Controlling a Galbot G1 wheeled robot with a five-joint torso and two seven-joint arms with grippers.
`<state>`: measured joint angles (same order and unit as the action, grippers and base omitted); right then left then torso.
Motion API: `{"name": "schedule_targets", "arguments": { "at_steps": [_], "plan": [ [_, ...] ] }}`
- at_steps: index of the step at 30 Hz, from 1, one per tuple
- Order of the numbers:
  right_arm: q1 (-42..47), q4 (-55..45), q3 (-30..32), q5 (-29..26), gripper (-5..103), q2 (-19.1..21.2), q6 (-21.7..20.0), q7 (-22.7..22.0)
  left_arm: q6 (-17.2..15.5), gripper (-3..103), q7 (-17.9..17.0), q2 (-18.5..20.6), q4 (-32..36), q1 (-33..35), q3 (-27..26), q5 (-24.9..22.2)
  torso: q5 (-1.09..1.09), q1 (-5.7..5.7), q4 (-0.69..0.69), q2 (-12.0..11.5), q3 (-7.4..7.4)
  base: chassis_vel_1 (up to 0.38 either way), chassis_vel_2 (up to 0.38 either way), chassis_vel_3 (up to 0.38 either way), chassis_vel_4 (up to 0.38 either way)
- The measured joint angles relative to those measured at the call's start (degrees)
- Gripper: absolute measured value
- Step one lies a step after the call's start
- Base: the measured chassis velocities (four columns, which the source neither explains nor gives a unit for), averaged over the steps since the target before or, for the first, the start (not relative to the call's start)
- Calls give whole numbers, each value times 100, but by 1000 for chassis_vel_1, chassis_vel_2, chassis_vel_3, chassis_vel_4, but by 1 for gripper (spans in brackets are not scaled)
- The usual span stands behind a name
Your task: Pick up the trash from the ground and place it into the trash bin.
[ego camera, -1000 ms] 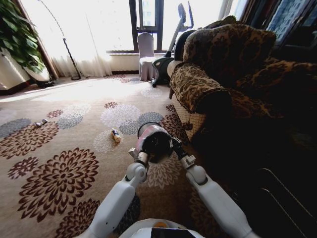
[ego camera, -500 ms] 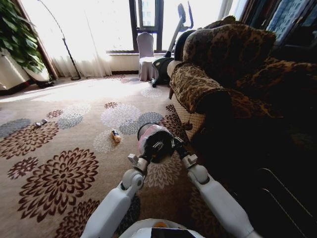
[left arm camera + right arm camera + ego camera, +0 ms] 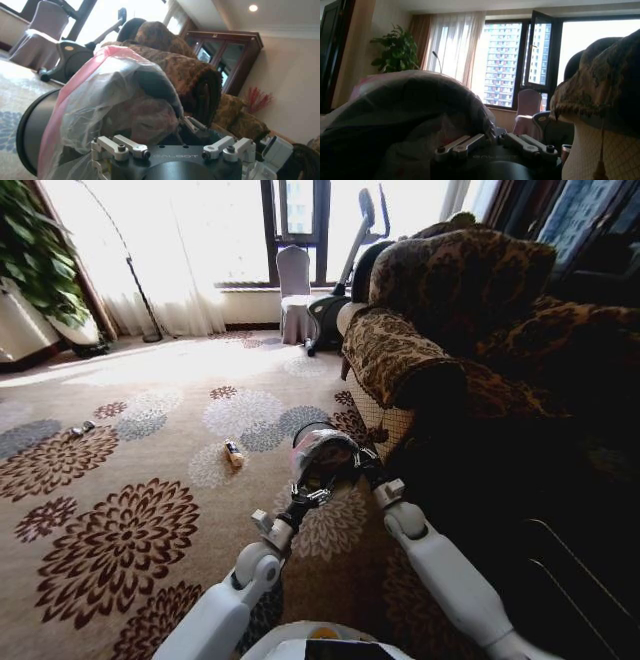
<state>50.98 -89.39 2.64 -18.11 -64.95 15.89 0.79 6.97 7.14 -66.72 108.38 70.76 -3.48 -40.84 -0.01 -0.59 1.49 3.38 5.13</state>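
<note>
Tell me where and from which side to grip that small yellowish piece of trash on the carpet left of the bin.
Grip the yellowish trash across its narrow middle, probably from straight above. It lies flat and elongated on the carpet, pointing roughly away from the robot, with bare floor on both long sides, so a pincer could close across them.

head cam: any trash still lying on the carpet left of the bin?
Yes, a small yellowish piece of trash lies on the carpet, left of the trash bin.

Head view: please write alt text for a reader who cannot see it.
Both grippers, left and right, meet at the trash bin on a flowered carpet beside a patterned sofa. A small yellowish scrap lies to the bin's left.
</note>
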Motion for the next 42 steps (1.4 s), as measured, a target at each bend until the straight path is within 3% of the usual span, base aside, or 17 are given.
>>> {"name": "schedule_targets", "arguments": {
  "at_steps": [1,4,5,7,9,12,13,17,19,22,23,25,26,27,29,37,42],
  "plan": [
    [0,0,0,0,0,0,0,0,0,100,0,0,0,0,0,0,0,0,0,0,0,0,0,0,0],
    [59,-2,0,15,0,9,-16,11,189,100,567,10,-4,49,-40,113,2,0,0,0,1,0,0,0,0],
    [59,-2,0,15,0,9,-16,11,189,100,567,10,-4,49,-40,113,2,0,0,0,1,0,0,0,0],
    [70,-3,16,31,0,16,-31,6,443,100,1223,52,6,71,-104,331,2,0,-2,0,1,0,0,0,0],
    [82,-2,15,41,0,16,-85,13,811,100,1649,73,27,77,-199,765,2,0,-1,0,1,0,0,0,0],
    [90,-1,15,40,0,16,-114,14,1057,100,1680,60,67,88,-293,1050,1,0,-1,0,1,0,0,0,0],
    [103,3,25,37,0,19,-127,16,1275,100,1585,25,89,102,-405,1239,1,0,0,0,1,0,0,0,0],
    [153,0,66,26,0,28,-199,18,1489,100,1373,-65,168,162,-835,1325,1,0,-1,0,1,0,0,0,0],
    [193,-29,93,-17,0,41,-261,17,1522,100,1103,-133,264,214,-1146,1269,1,-1,-2,0,1,0,0,0,0],
    [275,-113,129,-70,0,70,-280,20,1433,100,-178,-313,252,192,-1738,1254,2,0,0,0,1,0,0,0,0],
    [275,-113,129,-70,0,70,-280,20,1433,100,-178,-313,252,192,-1738,1254,2,0,0,0,1,0,0,0,0],
    [322,-184,145,-65,0,76,-280,20,1264,100,-822,-369,-7,87,-1973,1357,1,0,-2,0,1,0,0,0,0],
    [378,-270,152,-53,0,79,-280,20,935,100,-1410,-380,-311,-5,-2208,1407,-2,-1,-2,0,1,0,0,0,0],
    [378,-270,152,-53,0,79,-280,20,935,100,-1410,-380,-311,-5,-2208,1407,-2,-1,-2,0,1,0,0,0,0],
    [454,-411,151,-48,0,92,-283,21,463,100,-1824,-295,-741,-39,-2506,1295,0,-1,-1,0,1,0,0,0,0],
    [591,-715,137,-58,0,156,-293,23,333,100,-1296,-25,-1588,-32,-2891,1298,0,-1,-1,0,1,8,6,-4,-3],
    [675,-812,135,-59,0,170,-293,23,363,100,-1173,-25,-1897,-106,-2896,1423,0,-1,-3,0,1,83,65,-83,-99]
  ]
}}
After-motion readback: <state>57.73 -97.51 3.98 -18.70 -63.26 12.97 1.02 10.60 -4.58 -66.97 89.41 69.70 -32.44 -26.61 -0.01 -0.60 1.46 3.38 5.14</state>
